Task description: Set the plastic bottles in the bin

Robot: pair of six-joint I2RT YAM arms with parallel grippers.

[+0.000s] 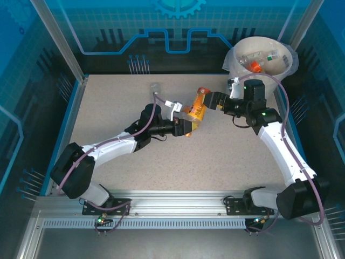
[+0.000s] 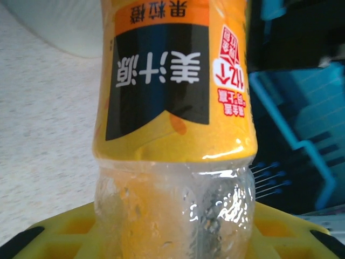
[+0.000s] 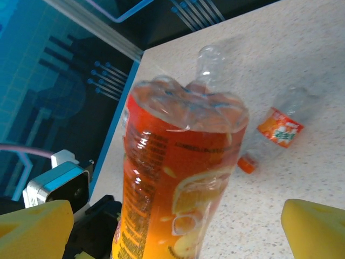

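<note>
plastic bottle with the orange label is held tilted over the table, short of the bin. your left gripper is clamped tight on its clear neck end, with the base pointing at the right gripper. that gripper's fingers stand wide apart, holding nothing. expect the bottle to be light, thin-walled and slick. the base looks crumpled, so it'll likely dent and twist. take it on the labelled body, probably stiffer. you can't tell whether a cap is on or how much liquid is inside. a small bottle and a clear one lie on the table.
</note>
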